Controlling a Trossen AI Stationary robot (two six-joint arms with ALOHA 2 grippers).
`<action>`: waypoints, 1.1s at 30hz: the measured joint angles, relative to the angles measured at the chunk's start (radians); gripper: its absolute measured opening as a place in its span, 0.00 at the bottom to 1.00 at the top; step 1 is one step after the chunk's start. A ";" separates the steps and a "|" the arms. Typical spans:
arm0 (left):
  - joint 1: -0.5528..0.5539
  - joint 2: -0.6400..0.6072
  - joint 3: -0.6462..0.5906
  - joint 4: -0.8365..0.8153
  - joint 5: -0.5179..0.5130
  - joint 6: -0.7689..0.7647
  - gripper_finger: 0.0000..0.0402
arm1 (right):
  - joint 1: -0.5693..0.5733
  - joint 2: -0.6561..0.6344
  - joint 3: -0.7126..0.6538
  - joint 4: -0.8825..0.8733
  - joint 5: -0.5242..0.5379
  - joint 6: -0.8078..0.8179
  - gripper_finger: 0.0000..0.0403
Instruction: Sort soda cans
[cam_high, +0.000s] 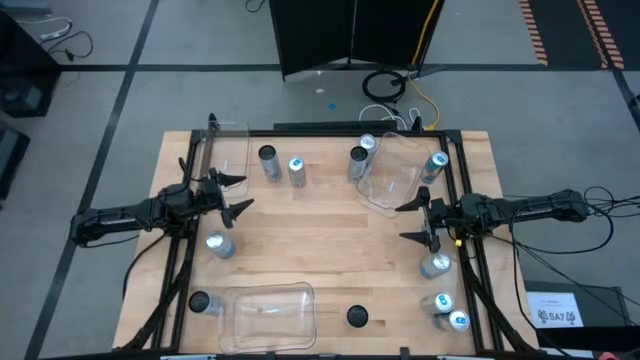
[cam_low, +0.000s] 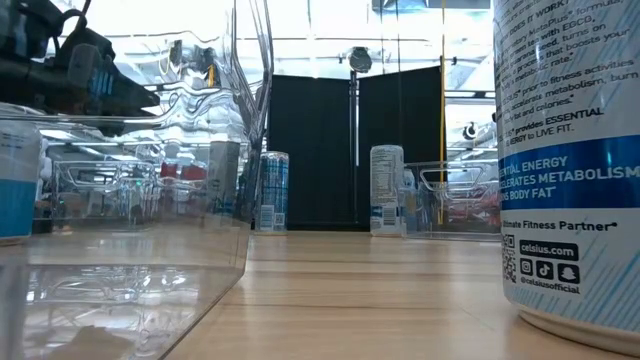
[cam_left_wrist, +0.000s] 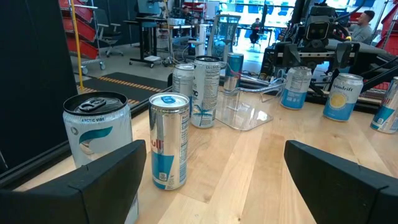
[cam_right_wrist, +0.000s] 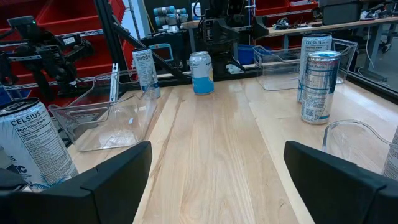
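Slim silver aluminium soda cans (cam_high: 297, 170): I see blue, dark or plain silver tops.
Pale wooden plank table (cam_high: 330, 240): light tan, fine grain.
Clear rectangular plastic trays (cam_high: 270, 315): colourless.
Two-finger grippers (cam_high: 232, 195): black.

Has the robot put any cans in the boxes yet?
Hardly. The slim metal soda cans mostly stand loose on the wooden table, and the clear plastic tray nearest the camera looks empty. The left gripper and right gripper are open, holding nothing. Almost everything remains.

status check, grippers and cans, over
Left gripper open, empty, table's left. Right gripper open, empty, beside clear tray. Soda cans scattered, none held.
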 joint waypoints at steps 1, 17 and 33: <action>0.000 0.000 0.000 0.000 0.000 0.000 0.97 | 0.000 0.000 0.000 0.000 0.000 0.000 0.89; 0.000 0.000 0.000 0.000 0.000 0.000 0.97 | 0.000 0.000 0.000 0.000 0.000 0.000 0.89; 0.000 0.000 0.000 0.000 0.000 0.000 0.97 | -0.001 0.000 0.000 0.073 0.052 -0.067 0.89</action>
